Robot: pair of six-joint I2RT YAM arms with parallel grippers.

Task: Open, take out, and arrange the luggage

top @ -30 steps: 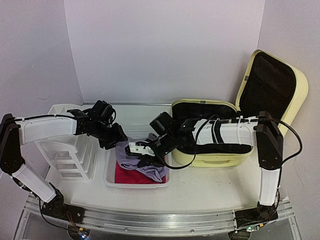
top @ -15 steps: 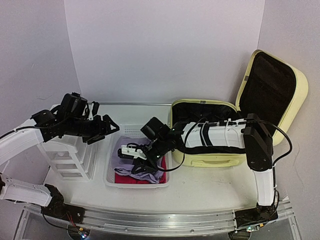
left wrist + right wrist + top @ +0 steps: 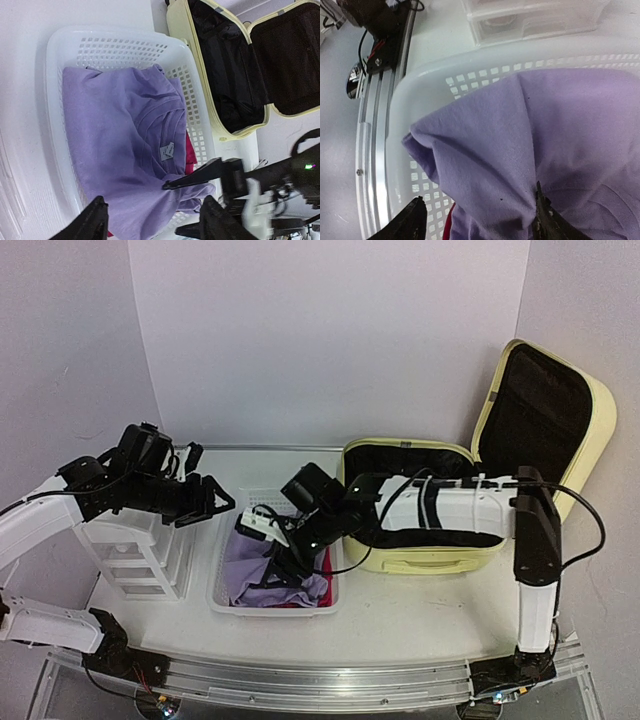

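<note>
The luggage lies open at the right, pale yellow with black lining, its lid upright; it also shows in the left wrist view. A purple shirt lies spread in the white mesh basket over a red garment. My right gripper is low in the basket, open, with a fold of the shirt bulging between its fingers and one fingertip against the cloth. My left gripper hovers open above the basket's left side, holding nothing.
A white plastic drawer organizer stands left of the basket, under my left arm. The luggage base sits close against the basket's right side. An aluminium rail runs along the near edge.
My right gripper has opened and let go of the purple shirt, which now lies spread over the red garment. My left arm pulled back left from the basket and stays above the organizer.
</note>
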